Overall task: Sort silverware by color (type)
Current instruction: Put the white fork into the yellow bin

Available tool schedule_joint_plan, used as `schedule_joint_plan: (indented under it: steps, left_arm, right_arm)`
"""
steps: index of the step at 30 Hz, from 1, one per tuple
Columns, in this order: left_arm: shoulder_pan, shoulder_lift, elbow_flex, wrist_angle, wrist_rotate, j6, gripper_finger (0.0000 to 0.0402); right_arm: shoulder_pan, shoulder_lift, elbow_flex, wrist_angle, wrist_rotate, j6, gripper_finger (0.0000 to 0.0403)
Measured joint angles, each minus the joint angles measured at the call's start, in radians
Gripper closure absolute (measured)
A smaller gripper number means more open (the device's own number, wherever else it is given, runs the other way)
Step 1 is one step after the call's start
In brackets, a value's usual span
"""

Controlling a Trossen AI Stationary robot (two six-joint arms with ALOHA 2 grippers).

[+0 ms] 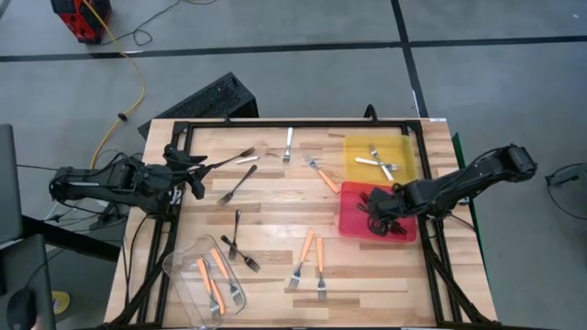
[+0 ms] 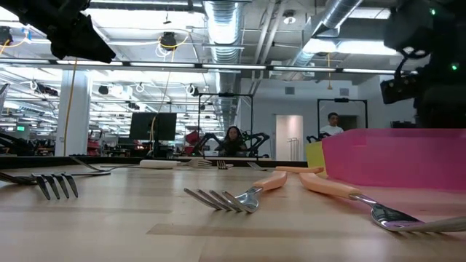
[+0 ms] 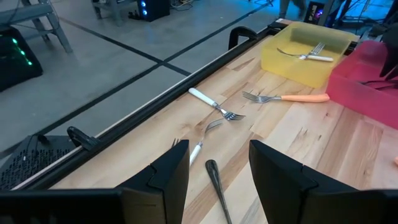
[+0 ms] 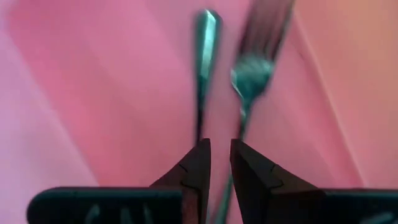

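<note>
We see the right gripper (image 1: 383, 209) low inside the flat red plastic tray (image 1: 353, 223) at the table's right side, its fingers parted by only a narrow slit. Two dark metal forks (image 4: 247, 74) lie on the red floor just ahead of the fingertips; a thin shaft runs down beside one finger, and we cannot tell whether it is gripped or free. If it clings to the finger, we judge the fork could lift out again as the arm rises.

The left gripper (image 3: 219, 171) hovers near the table's left edge, half open and empty, above a dark fork (image 1: 231, 159). Orange-handled forks (image 1: 312, 249) and white-handled forks (image 3: 210, 102) lie scattered across the wooden table (image 1: 275, 197); others rest in the yellow tray (image 1: 404, 147) and the clear plastic tub (image 1: 179, 266).

From above, the right arm hides most of the red tray's contents.
</note>
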Motion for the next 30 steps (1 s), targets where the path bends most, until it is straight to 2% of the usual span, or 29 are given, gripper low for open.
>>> schedule_joint_plan:
  steps: [10,13,21,26,30]
  left_arm:
    - [0.000,0.000,0.000,0.000,0.000,0.003,0.0250]
    - [0.000,0.000,0.000,0.000,0.000,0.003,0.0250]
    - [0.000,0.000,0.000,0.000,0.000,0.003,0.0250]
    - [0.000,0.000,0.000,0.000,0.000,0.004,0.0250]
    - [0.000,0.000,0.000,0.000,0.000,0.004,0.0250]
  right_arm:
    - [-0.017,-0.002,0.216,0.028,0.002,-0.113,0.0315]
    - [-0.037,-0.002,0.258,0.117,0.021,-0.139,0.0315]
    - [-0.095,0.027,0.281,0.457,0.095,-0.344,0.0315]
    - [-0.144,0.116,0.281,0.630,0.082,-0.497,0.0311]
    - [-0.186,0.207,0.282,0.740,0.045,-0.588,0.0285]
